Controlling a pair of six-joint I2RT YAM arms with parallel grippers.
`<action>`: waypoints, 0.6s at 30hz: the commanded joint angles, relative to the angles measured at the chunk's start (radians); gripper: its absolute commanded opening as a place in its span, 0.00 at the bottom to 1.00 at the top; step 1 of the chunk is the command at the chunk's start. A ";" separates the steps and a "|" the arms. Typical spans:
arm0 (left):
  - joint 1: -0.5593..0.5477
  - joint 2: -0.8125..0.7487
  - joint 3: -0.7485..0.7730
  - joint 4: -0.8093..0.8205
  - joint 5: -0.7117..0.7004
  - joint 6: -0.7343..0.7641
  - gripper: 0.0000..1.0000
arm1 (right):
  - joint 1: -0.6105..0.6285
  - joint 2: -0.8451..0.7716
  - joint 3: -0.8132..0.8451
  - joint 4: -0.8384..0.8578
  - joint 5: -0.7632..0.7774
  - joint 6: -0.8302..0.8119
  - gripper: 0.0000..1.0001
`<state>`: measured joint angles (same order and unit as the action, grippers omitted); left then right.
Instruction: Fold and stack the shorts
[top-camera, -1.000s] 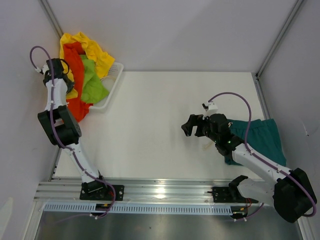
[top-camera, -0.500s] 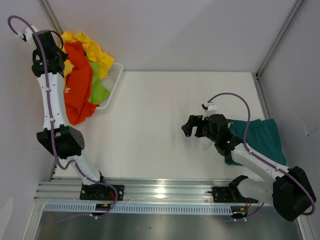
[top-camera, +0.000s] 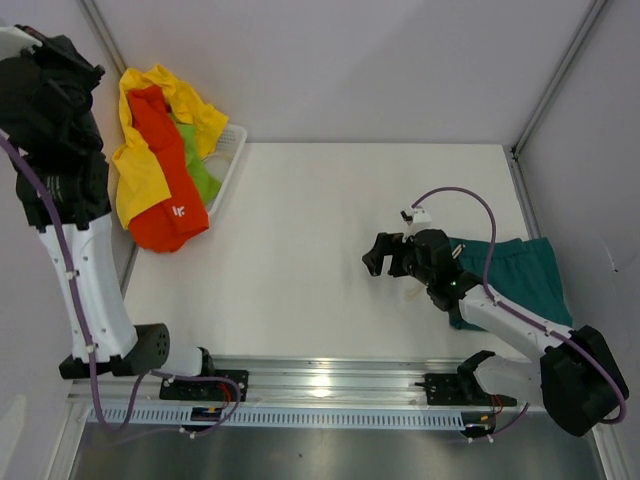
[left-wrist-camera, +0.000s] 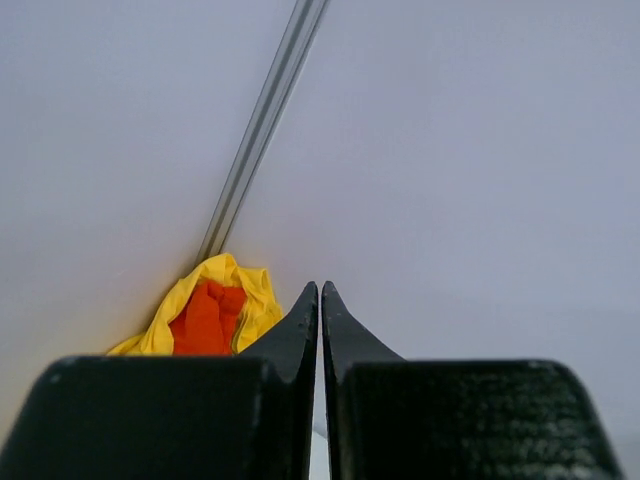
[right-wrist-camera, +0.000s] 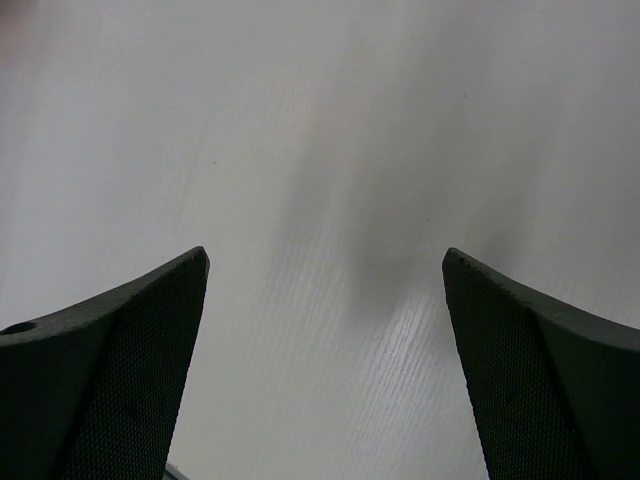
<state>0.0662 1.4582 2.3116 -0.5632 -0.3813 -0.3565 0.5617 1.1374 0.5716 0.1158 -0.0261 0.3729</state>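
**Overhead view.** A white plastic basket (top-camera: 232, 150) stands at one far corner of the white table (top-camera: 300, 220) and is the reference for all positions below.
- A heap of soft shorts fills the basket and spills over its near end.
- The yellow fabric shorts (top-camera: 140, 175) hang on the basket's outer side, away from the table's middle.
- The orange-red fabric shorts (top-camera: 170, 205) drape lowest, past the basket's near end and onto the table.
- The lime green fabric shorts (top-camera: 200, 170) lie between the orange-red pair and the basket's inner rim.
- The dark teal fabric shorts (top-camera: 525, 275) lie spread on the table, well apart from the basket at the opposite side. They are partly covered by the right arm (top-camera: 500, 315).
- The left arm (top-camera: 60, 180) stands raised, close to the overhead camera, just beside the basket on its outer side.

**Left wrist view.** The two black fingers of the left gripper (left-wrist-camera: 320, 290) are pressed together, leaving only a hairline slit. Beyond their tips, yellow and orange-red cloth from the basket heap shows at the foot of a grey wall (left-wrist-camera: 480, 150), where an aluminium rail (left-wrist-camera: 255, 150) runs down.

**Right wrist view.** The right gripper (right-wrist-camera: 325, 255) has its black fingers spread wide, with bare table surface showing between them. From overhead it lies between the basket and the dark teal shorts, much nearer the latter.
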 joint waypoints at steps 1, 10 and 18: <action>-0.008 -0.064 -0.128 -0.018 -0.019 0.022 0.04 | 0.006 0.027 0.037 0.035 -0.015 0.001 0.99; -0.022 -0.029 -0.621 0.014 0.010 0.074 0.48 | 0.006 0.039 0.040 0.028 -0.015 -0.003 0.99; -0.040 0.269 -0.443 -0.127 -0.001 0.114 0.72 | 0.006 0.062 0.043 0.038 -0.032 0.001 0.99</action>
<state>0.0391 1.7031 1.7481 -0.6491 -0.3702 -0.2863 0.5617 1.1934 0.5728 0.1150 -0.0475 0.3729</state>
